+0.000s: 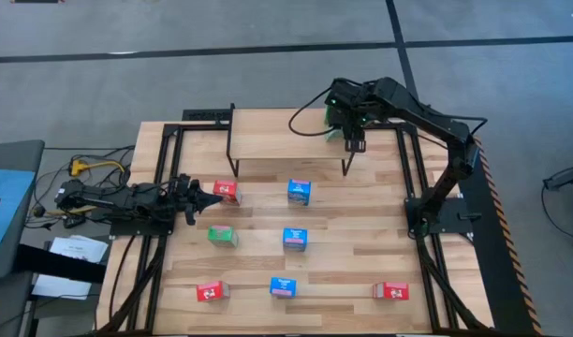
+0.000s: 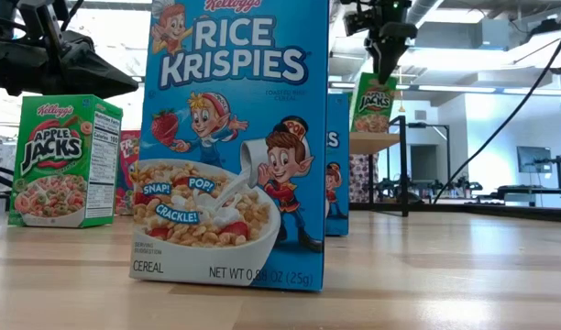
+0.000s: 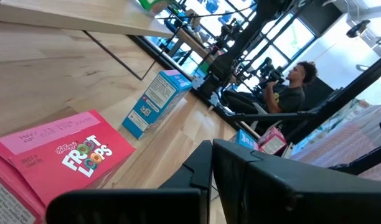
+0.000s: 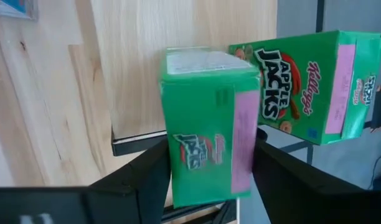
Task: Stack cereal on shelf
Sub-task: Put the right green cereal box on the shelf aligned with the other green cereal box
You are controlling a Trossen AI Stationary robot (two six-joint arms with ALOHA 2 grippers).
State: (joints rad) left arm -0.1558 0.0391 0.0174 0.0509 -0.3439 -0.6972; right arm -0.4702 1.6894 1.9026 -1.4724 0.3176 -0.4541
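At the shelf's right end, your green box (image 4: 206, 130) stands between the right gripper's (image 1: 355, 142) spread fingers, near the edge, a second green box (image 4: 305, 87) just beside it. The rest of the shelf (image 1: 277, 139) top lies bare. Whether the fingers grip or only flank the box, I cannot tell. On the table's left side, your left gripper (image 1: 210, 198) waits clenched, empty, beside a red box (image 1: 227, 191).

Two Apple Jacks boxes (image 4: 253, 112) are placed on the shelf's (image 1: 277, 140) right end; seven cereal boxes (image 1: 295, 240) are spread over the counter (image 1: 361, 253) nearer.
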